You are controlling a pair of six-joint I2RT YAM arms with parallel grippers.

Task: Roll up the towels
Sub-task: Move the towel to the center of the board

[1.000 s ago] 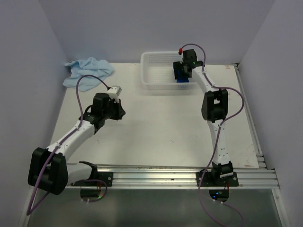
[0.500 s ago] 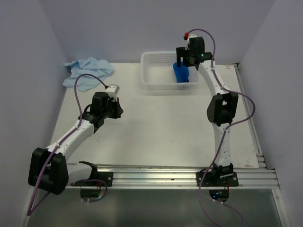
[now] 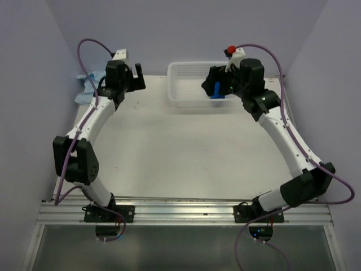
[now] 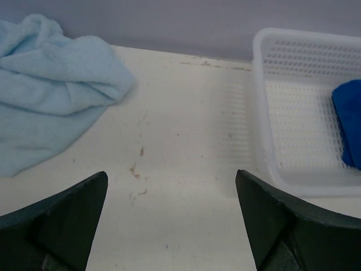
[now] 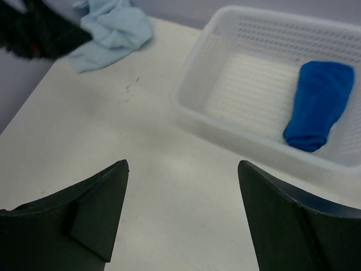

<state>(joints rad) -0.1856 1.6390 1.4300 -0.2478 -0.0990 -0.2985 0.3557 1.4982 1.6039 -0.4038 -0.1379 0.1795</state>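
The pale blue towel (image 4: 51, 96) lies crumpled at the table's back left corner (image 3: 89, 86), partly behind my left arm. The dark blue towel (image 5: 318, 104) lies rolled inside the white basket (image 5: 192, 118), toward its right end (image 3: 216, 90). My left gripper (image 4: 171, 172) is open and empty above bare table between the pale towel and the basket (image 4: 262, 141). My right gripper (image 5: 182, 164) is open and empty too, held over the table in front of the basket. In the top view it (image 3: 211, 86) overlaps the basket's right part.
The basket (image 3: 180, 100) stands at the back middle against the wall. Walls close the table on the left, back and right. The left gripper (image 3: 135, 78) sits just right of the pale towel. An aluminium rail (image 3: 180, 210) runs along the near edge.
My left arm swung from mid-table up to the back left beside the pale towel, and its gripper now stands open. My right gripper drew back from the basket, leaving the dark towel inside.
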